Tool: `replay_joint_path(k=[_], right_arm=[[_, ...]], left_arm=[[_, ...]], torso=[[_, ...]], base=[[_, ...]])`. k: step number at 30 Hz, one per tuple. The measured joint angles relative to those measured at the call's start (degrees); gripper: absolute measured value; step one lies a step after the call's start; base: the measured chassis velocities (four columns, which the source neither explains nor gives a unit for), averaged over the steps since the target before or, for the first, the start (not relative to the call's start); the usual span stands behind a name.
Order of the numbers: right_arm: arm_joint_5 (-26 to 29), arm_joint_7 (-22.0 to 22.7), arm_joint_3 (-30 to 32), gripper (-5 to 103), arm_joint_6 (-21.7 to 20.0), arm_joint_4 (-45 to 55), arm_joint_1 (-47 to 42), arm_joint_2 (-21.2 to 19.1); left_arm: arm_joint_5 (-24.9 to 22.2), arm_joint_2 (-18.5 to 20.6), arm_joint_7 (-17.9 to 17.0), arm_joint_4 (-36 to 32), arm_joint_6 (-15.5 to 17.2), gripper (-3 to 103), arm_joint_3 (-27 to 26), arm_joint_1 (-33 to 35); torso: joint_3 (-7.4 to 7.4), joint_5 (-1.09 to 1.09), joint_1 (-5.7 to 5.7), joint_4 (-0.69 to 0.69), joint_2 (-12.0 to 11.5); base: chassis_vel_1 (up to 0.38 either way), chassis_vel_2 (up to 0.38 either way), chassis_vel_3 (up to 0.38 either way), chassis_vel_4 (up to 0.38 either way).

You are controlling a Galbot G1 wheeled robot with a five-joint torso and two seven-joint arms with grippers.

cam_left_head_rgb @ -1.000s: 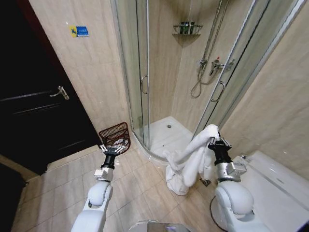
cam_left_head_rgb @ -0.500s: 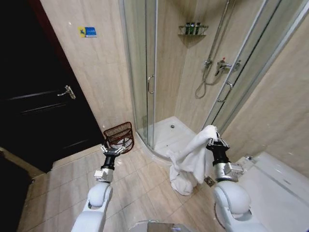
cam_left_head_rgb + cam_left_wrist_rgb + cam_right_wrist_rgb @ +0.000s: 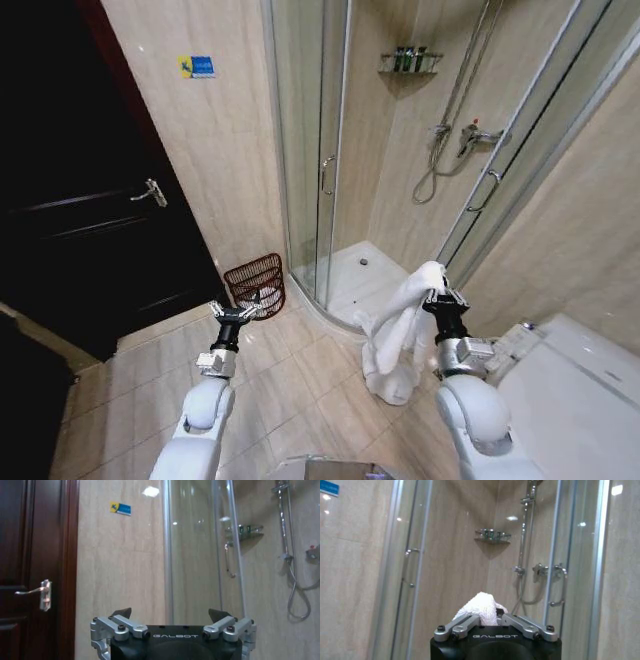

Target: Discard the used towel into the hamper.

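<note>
Towel point(image 3: 405, 325) clamped in our right tool point(image 3: 443, 298), hanging to the floor by the shower. Left tool point(image 3: 236, 312) spread apart, empty, just short of the hamper point(image 3: 257, 285) at the wall. "GALBOT" printed on both tools.

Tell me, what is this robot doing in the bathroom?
It is clearing away a used white towel. Its right gripper is shut on the towel's top, and the rest hangs toward the tiled floor. The left gripper, open, is held out near the wire hamper by the shower door. The towel is not yet in the hamper.
</note>
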Motion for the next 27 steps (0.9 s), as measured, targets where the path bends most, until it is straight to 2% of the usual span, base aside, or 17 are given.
replay_joint_path(k=[16, 27], right_arm=[[-0.4, -0.1, 0.2, 4, 0.4, 0.8, -0.6, 0.0], [0.4, -0.1, 0.6, 4, 1.0, 0.7, -0.9, 0.2]], left_arm=[[0.8, -0.4, -0.2, 0.1, 0.3, 100, 0.2, 0.1], [0.9, -0.4, -0.2, 0.4, 0.0, 100, 0.2, 0.2]], torso=[[-0.01, -0.01, -0.02, -0.01, 0.0], [-0.01, 0.01, -0.01, -0.01, 0.0]], base=[[0.144, 0.141, -0.074, -0.063], [0.126, 0.131, 0.067, 0.061]])
